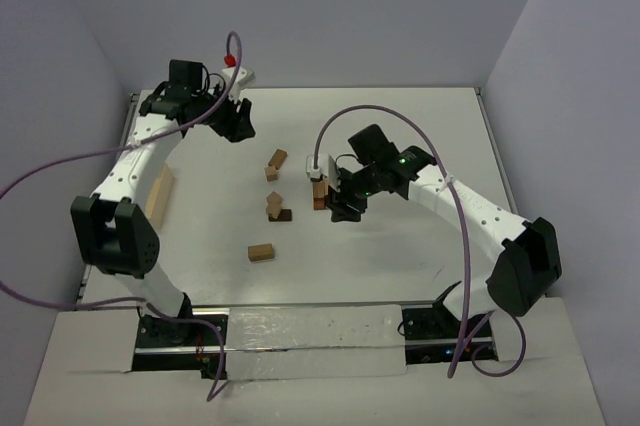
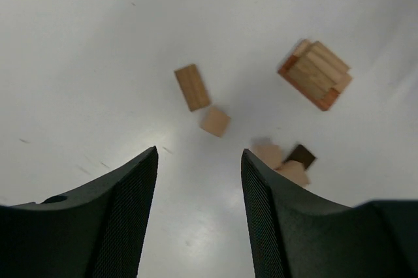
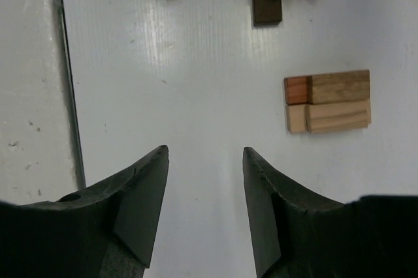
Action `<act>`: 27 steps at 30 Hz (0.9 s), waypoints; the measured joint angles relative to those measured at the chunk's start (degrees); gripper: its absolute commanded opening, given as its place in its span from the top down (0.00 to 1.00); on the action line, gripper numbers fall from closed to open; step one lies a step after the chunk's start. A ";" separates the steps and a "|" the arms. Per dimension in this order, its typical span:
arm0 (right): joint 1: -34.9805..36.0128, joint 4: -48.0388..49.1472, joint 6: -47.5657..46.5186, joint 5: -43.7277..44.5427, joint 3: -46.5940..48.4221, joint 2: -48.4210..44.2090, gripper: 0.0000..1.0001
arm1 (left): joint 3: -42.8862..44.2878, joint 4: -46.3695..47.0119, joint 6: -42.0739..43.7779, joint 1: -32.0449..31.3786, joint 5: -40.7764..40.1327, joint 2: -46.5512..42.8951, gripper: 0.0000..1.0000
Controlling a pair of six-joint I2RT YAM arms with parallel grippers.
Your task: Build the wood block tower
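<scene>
The tower (image 1: 320, 191) is a small stack near the table's middle, reddish-brown low and tan on top; it also shows in the left wrist view (image 2: 315, 74) and the right wrist view (image 3: 328, 100). Loose wood blocks lie left of it: two tan ones (image 1: 275, 164), a tan one leaning on a dark one (image 1: 276, 208), and a single tan one (image 1: 261, 252). My right gripper (image 1: 345, 208) is open and empty, just beside the tower; its jaws (image 3: 205, 151) are over bare table. My left gripper (image 1: 235, 121) is open and empty at the far left, high above the table (image 2: 199, 154).
A long pale wooden piece (image 1: 160, 196) lies at the table's left edge beside the left arm. The table's edge rail (image 3: 65, 76) runs along the left of the right wrist view. Purple cables loop over both arms.
</scene>
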 measured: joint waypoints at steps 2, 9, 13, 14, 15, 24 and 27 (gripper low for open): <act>-1.84 0.36 1.88 -0.71 -0.57 -0.88 0.30 | 5.96 -3.56 6.21 -0.01 -0.31 4.97 0.34; -11.69 1.23 8.47 -4.66 -2.32 -1.74 0.25 | 11.31 -9.97 33.50 0.20 0.62 15.06 0.29; -15.60 1.93 11.39 -6.72 -2.49 -1.80 0.24 | 13.77 -9.92 43.35 -1.23 -0.34 20.39 0.12; -16.05 2.13 11.96 -6.97 -2.63 -1.82 0.24 | 14.52 -9.25 44.88 -1.68 -0.59 21.99 0.07; -16.41 2.27 12.61 -7.21 -2.80 -1.82 0.23 | 14.83 -8.22 46.13 -2.11 -0.98 23.47 0.01; -17.71 3.45 16.17 -9.10 -4.38 -1.82 0.22 | 20.94 -7.74 59.08 -3.41 -2.66 33.85 0.13; -17.86 3.83 16.55 -9.45 -4.81 -1.82 0.22 | 27.34 -11.03 64.06 -3.35 -2.16 37.76 0.16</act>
